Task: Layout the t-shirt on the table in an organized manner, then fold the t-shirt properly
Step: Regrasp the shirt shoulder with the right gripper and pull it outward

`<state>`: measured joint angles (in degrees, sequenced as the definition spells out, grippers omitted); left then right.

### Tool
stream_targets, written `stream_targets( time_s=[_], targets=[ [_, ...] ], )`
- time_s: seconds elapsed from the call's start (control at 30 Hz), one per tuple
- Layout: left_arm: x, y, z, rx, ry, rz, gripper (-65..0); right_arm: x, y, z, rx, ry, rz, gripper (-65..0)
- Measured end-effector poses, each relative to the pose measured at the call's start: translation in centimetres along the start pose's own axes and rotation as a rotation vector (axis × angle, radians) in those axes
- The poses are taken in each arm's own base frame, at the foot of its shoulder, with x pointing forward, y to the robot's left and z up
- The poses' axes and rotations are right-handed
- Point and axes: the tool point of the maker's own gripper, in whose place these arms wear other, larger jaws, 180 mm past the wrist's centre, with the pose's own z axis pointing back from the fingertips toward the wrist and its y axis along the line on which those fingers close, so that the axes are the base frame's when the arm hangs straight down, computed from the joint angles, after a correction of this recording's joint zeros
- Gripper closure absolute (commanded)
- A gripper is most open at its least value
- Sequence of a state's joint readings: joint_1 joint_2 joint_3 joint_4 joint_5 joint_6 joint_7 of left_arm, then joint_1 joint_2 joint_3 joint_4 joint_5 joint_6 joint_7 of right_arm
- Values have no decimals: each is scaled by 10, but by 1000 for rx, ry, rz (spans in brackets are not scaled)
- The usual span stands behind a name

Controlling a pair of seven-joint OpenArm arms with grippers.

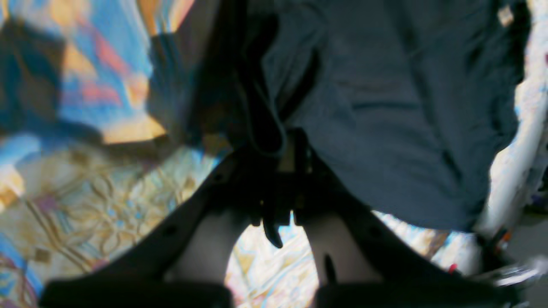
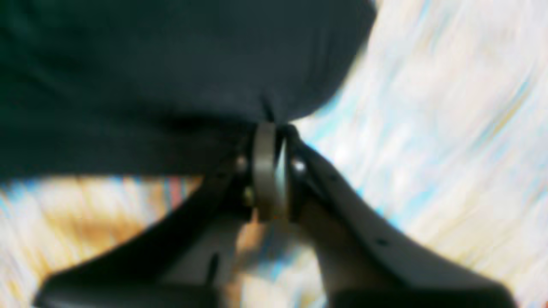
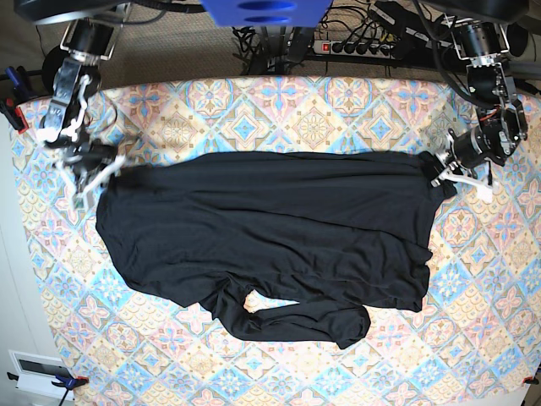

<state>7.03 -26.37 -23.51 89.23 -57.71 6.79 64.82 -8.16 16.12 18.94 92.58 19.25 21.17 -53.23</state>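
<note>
Left gripper [image 1: 284, 171]: closest to its wrist camera, jaws pinched together on a dark fold of the t-shirt [image 3: 270, 237]; in the base view it sits at the garment's corner near the table's right edge.
Right gripper [image 2: 274, 128]: tips meet the hem of the black cloth, view smeared; can't tell whether it clamps or has let go. Base view puts it at the garment's corner by the table's left edge.
T-shirt position: mid-table [image 3: 254, 110], spread wide across, far hem pulled nearly straight between the two grippers.
Layout progress: body mostly flat, judged partly done. Near hem wavy, one sleeve [image 3: 296, 321] curled under toward the near edge, right side bunched.
Left to do: smooth sleeve and near hem, then every fold; none started.
Surroundings: power strip and cables [image 3: 363, 42] beyond the far edge, clamps at table corners.
Obstructions: nothing lying on the garment; curled sleeve is the main snag for a clean fold.
</note>
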Motion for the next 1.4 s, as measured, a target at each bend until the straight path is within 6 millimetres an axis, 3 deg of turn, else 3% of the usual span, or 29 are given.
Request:
stream_targets(
  time_s=[0.07,0.13,0.17,0.2,0.33,0.37,0.5,0.57,0.63,0.7,0.83,1.1,1.23,1.4],
  targets=[
    [5,-3,4,-6,-12,-14,0,5,15,1,35,-3,63,-163],
    [4,-3,3,-6,-9,-15,0,38,19,10,36,-112,108,-193],
    [2,-2,3,-4,0,-15,0,46,18,14,28,-141,131,-196],
    [4,-1,4,0,-2,-17,0,44,14,16,2,-129,161,-196],
    [9,-1,6,3,-16,-24,0,-7,3,14,-79,54,244,-198],
    [8,-1,6,1,-12,-22,0,-7,7,14,-81,58,275,-199],
    [5,0,5,1,-4,-20,0,34,39,23,-47,-81,437,-200],
    [7,0,5,5,-6,-22,0,24,46,26,-39,-62,499,-200],
    [7,1,6,7,-7,-24,0,-2,54,25,-1,-1,535,-200],
    [6,0,5,6,-7,-22,0,-10,57,25,18,18,565,-200],
    [6,1,5,7,-6,-23,0,12,52,26,2,-38,603,-200],
    [6,1,5,8,-6,-22,0,5,36,24,-97,21,715,-255],
    [7,0,5,6,-7,-23,0,-5,59,12,-18,46,752,-257],
    [7,1,5,7,-7,-22,0,11,68,3,-8,14,786,-257]
  ],
)
